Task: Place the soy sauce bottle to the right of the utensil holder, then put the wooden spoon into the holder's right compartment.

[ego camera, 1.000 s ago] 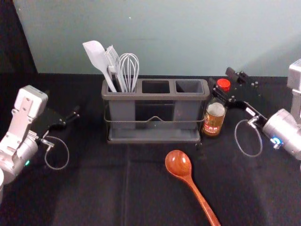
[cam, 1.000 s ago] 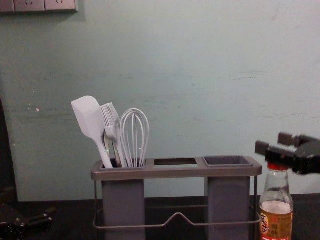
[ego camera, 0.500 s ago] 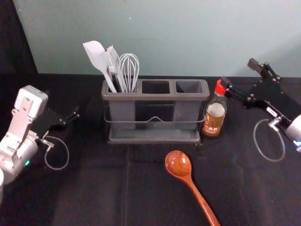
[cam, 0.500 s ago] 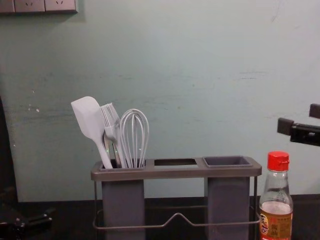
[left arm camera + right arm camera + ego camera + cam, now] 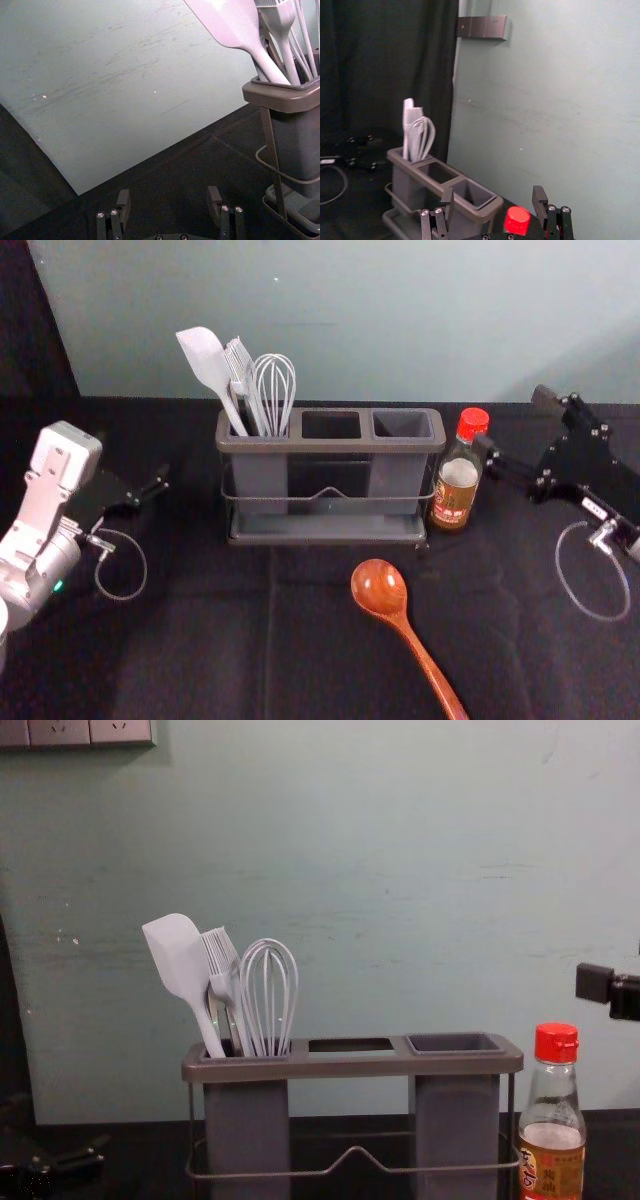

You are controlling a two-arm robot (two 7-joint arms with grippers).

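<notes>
The soy sauce bottle (image 5: 457, 480) stands upright just right of the utensil holder (image 5: 328, 537), its red cap (image 5: 556, 1043) uncovered. My right gripper (image 5: 512, 426) is open above and to the right of the bottle, holding nothing; in the right wrist view the right gripper (image 5: 492, 200) has the red cap (image 5: 517, 220) beyond its spread fingers. The wooden spoon (image 5: 380, 590) lies on the dark cloth in front of the holder, handle toward the near edge. The holder's right compartment (image 5: 456, 1042) has nothing in it. My left gripper (image 5: 160, 483), parked at the left, is open in the left wrist view (image 5: 170, 200).
A white spatula (image 5: 205, 360), a brush (image 5: 241, 370) and a whisk (image 5: 274, 390) stand in the holder's left compartment. The pale wall (image 5: 400, 320) rises behind the dark tabletop (image 5: 200, 640). A switch panel (image 5: 482, 27) is mounted on the wall.
My right gripper has let go of the bottle's cap and moved up and away to the right. The bottle has stayed standing in place. The left arm and the spoon have not moved.
</notes>
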